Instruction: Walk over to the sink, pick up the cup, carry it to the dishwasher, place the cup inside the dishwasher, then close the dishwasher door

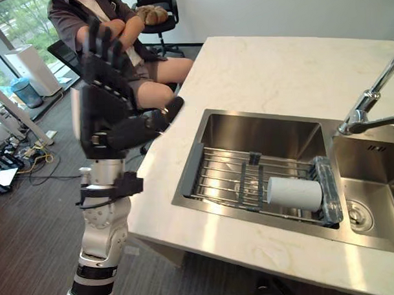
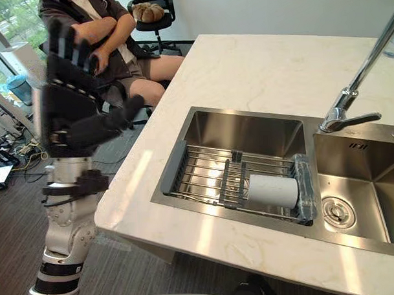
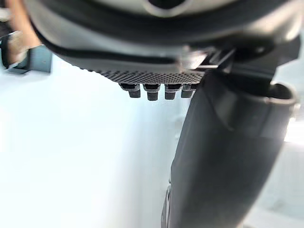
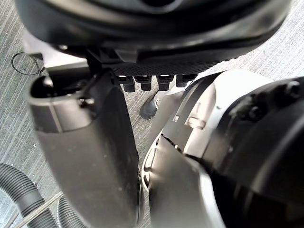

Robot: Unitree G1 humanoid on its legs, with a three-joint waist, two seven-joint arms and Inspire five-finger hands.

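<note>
Cup: we see a white cup [image 1: 294,193], plain and cylindrical, lying on its side.
Place: we find it on the wire rack [image 1: 218,171], toward its right end.
Sink: we see a steel sink [image 1: 261,136], its left basin holding rack and cup.

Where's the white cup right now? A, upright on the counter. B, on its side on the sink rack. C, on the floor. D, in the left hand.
B: the cup lies on its side on the wire rack inside the sink; the left hand is open and empty.
</note>
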